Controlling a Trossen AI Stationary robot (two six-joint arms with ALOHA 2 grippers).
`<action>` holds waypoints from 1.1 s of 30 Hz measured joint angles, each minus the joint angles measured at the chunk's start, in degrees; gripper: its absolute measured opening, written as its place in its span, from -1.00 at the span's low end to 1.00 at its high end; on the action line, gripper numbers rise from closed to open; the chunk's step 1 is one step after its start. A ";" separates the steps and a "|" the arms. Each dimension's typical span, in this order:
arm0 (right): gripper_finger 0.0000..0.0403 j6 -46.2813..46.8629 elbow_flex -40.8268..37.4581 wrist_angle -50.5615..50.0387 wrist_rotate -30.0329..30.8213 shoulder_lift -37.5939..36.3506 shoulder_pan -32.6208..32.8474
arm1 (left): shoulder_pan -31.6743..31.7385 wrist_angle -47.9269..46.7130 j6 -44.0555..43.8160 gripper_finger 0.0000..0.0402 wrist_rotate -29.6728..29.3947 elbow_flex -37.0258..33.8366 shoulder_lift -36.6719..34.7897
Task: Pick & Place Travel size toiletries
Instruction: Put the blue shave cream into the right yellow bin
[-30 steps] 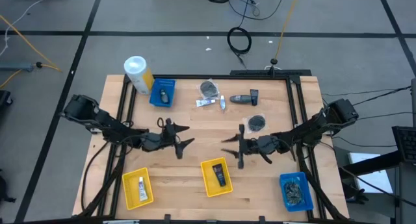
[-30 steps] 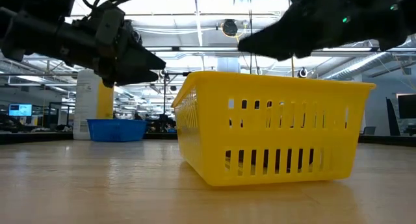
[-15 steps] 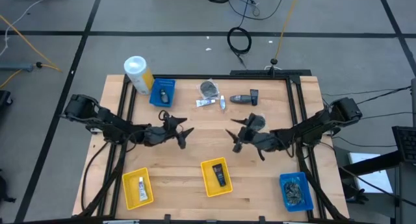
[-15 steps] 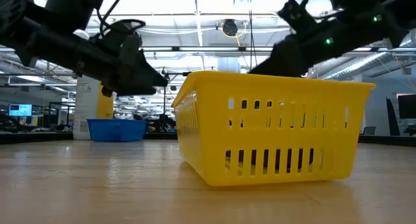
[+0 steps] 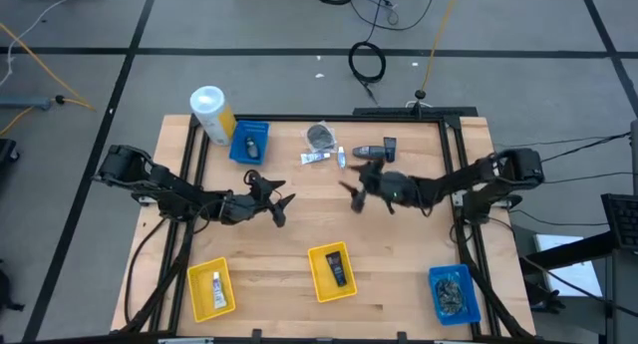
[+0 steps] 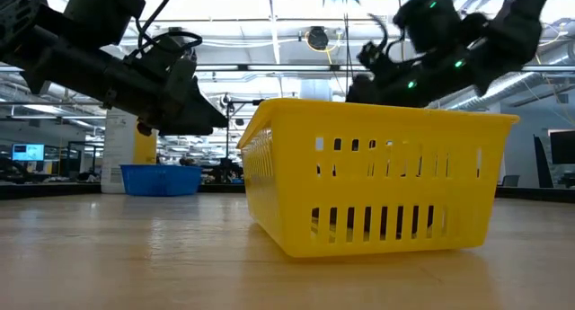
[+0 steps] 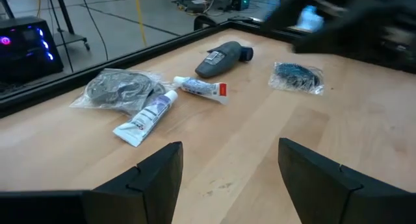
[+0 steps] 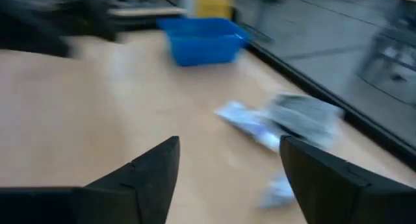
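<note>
Loose travel size toiletries lie on the wooden table near its far edge: a grey clear-wrapped packet (image 5: 321,137), two white tubes (image 5: 317,159) (image 5: 342,158) and a dark bottle (image 5: 377,150). A second packet (image 7: 296,76) shows in the left wrist view. My left gripper (image 5: 283,208) hovers open left of centre, pointing toward them (image 7: 227,152). My right gripper (image 5: 351,196) hovers open just near-side of the bottle, above the table, with nothing between its fingers (image 8: 227,146).
A blue tray (image 5: 249,142) with a dark bottle and a white-and-yellow canister (image 5: 211,113) stand far left. Along the near edge are a yellow tray (image 5: 211,287) with a tube, a yellow tray (image 5: 332,271) with a bottle, and a blue tray (image 5: 454,291) with packets.
My right gripper has swung from beside the centre yellow tray toward the table's far edge, ending close to the dark bottle and the second packet. My left gripper has shifted a little toward the far edge and turned toward the loose items. No item has moved.
</note>
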 joint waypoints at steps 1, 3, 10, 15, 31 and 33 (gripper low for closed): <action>0.33 -0.47 0.02 -1.06 -0.14 -0.19 -1.89 | 0.00 -0.41 -0.05 0.23 0.00 0.00 0.00; 0.42 -2.87 0.02 -5.25 -2.24 -1.66 -6.31 | 0.00 -1.06 -0.06 0.23 0.01 0.00 0.01; 0.67 -7.18 2.85 -24.41 -15.58 -5.33 -23.31 | 0.00 -1.29 -0.04 0.22 1.04 0.00 0.01; 0.70 -4.09 3.14 -34.11 -10.61 -10.55 -28.95 | 0.00 -1.32 -0.04 0.22 1.07 0.00 0.01; 0.61 15.17 -0.82 -43.54 0.78 -9.75 -25.54 | 0.00 -2.12 -0.96 0.22 1.25 0.00 0.00; 0.61 15.32 -1.03 -41.47 2.20 -7.93 -25.53 | 0.00 -2.11 -0.98 0.22 1.25 0.00 0.02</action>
